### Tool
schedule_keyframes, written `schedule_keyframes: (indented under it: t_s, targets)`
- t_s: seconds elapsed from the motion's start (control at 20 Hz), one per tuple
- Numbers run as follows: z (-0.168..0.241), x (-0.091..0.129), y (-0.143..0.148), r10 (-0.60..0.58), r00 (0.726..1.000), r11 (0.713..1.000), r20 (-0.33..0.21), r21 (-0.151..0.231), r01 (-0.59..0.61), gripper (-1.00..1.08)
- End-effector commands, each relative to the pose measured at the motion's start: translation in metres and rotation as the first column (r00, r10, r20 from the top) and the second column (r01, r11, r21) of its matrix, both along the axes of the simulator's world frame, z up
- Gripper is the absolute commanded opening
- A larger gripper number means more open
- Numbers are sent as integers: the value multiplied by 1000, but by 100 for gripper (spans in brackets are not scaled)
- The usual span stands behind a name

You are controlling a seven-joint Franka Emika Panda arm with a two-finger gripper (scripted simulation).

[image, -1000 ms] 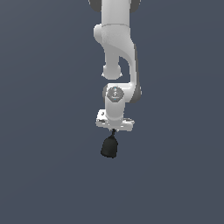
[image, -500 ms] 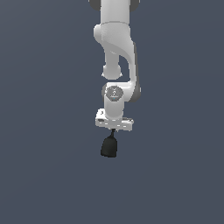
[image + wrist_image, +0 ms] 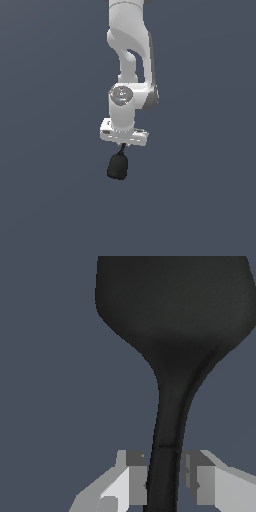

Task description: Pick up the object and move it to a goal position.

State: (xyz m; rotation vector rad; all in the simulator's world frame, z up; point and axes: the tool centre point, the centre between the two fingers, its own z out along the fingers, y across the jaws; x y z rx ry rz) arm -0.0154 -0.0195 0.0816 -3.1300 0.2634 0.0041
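1. Arm: the white Panda arm [image 3: 131,55] comes down from the top of the exterior view, wrist pointing straight down, against a plain slate-blue backdrop.
2. Pincer [image 3: 123,145]: closed onto the thin stem of the object [image 3: 118,165]. In the wrist view the two grey fingers [image 3: 136,478] sit hard against either side of the stem, with nothing visible between pad and stem.
3. Object, exterior view: matte black, hanging directly beneath the pincer, the stem up in the grip and the rounded bulbous head lowest. It is narrower than the white pincer body above it.
4. Object [image 3: 172,331], wrist view: the head fills the upper right of the frame (dark, smooth, widening out from the stem); the stem runs back between the fingers.
5. Position: the object hangs slightly toward the exterior view's left of the wrist axis, leaning a touch.
6. Surface: cannot tell where it lies; no edge or shadow shows, so the object's height over it is unreadable.
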Motion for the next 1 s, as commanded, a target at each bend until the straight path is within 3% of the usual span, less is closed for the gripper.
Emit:
schedule_keyframes:
  t_s: [0.0, 0.45, 0.95]
  targets:
    - [24, 6, -11, 0, 1000, 1000, 2, 0, 0, -100]
    - [92, 26, -45, -1, 1000, 1000, 3, 0, 1, -100]
    - [116, 35, -57, -1, 1000, 1000, 3, -1, 1, -100]
